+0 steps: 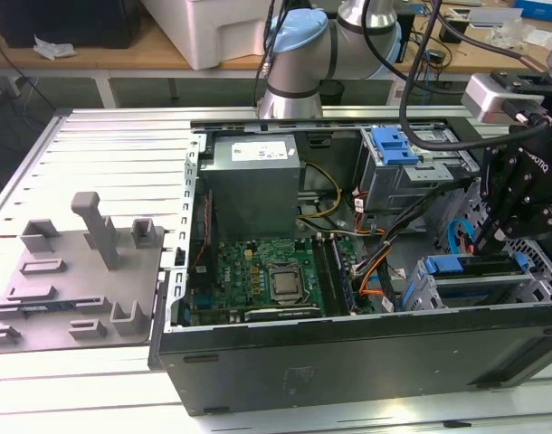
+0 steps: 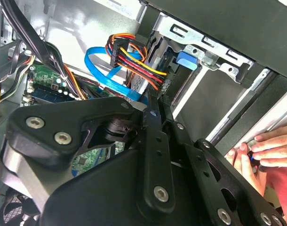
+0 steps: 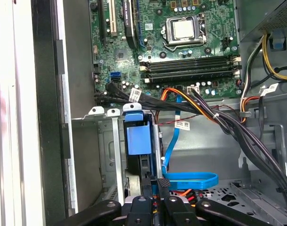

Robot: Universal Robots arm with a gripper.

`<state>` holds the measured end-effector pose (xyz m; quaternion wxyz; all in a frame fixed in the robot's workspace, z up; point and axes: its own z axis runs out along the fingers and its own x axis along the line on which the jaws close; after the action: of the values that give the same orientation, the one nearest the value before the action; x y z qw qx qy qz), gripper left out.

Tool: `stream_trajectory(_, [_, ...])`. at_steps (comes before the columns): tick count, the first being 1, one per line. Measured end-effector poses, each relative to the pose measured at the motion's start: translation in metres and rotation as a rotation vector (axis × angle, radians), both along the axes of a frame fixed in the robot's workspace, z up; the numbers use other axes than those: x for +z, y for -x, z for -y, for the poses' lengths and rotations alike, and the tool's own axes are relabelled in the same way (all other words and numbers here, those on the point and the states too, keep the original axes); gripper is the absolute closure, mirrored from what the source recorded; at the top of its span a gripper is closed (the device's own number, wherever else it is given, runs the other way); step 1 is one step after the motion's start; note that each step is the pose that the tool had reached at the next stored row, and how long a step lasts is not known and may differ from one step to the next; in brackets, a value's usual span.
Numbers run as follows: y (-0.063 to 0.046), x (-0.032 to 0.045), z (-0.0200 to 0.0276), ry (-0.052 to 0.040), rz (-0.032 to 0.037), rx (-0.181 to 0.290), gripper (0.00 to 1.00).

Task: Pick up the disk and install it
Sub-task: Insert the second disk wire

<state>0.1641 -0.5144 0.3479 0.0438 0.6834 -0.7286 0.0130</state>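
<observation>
Hand looks clenched on the disk's blue bracket in its bay; rigid, fragile, grip the bracket.

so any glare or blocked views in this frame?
Exterior view: even light, slight glare on the aluminium table, case interior clear. Second wrist view: the gripper body blocks the lower half; bright washout on the case wall at top. First wrist view: motherboard evenly lit, drive cage in shadow.
</observation>
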Motion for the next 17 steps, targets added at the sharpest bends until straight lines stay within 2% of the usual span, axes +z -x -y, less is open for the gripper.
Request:
stream_trajectory(2, [0.0001, 0.0000, 0.0001, 0.0000, 0.0012, 0.001, 0.84])
stream_trajectory(7, [0.0027, 0.0000, 0.0000, 0.0001, 0.0127, 0.005, 0.84])
stream_trajectory(11, [0.0045, 0.0000, 0.0001, 0.0001, 0.0158, 0.006, 0.84])
stream_trajectory(17, [0.0046, 0.0000, 0.0014, 0.0000, 0.0168, 0.009, 0.84])
